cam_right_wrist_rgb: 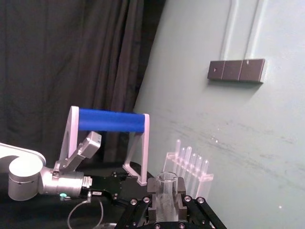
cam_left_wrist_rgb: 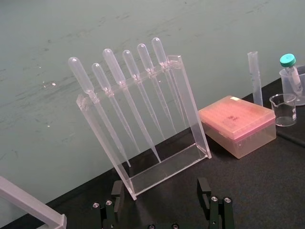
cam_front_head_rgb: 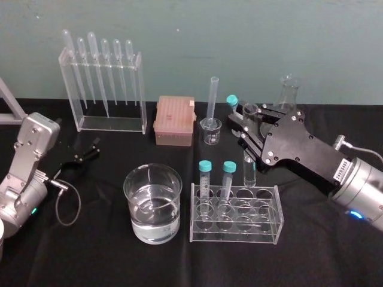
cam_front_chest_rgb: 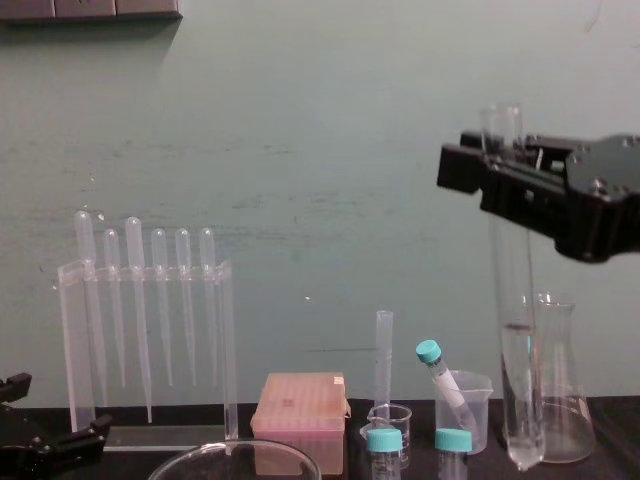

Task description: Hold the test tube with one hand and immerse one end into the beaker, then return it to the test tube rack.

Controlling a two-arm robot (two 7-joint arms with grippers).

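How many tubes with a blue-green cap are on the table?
3. Two stand side by side in the clear rack, a left one and a right one. The third leans in a small beaker behind, beside the right gripper.

Soft, even room light; faint glints on the beaker [cam_front_head_rgb: 134,200]; black tablecloth [cam_front_head_rgb: 108,257] swallows shadows; curtain [cam_right_wrist_rgb: 71,57] dim.

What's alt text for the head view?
Right gripper holds the clear test tube upright by the test tube rack's back edge. A large beaker of clear liquid stands left of the rack; left gripper parked far left.
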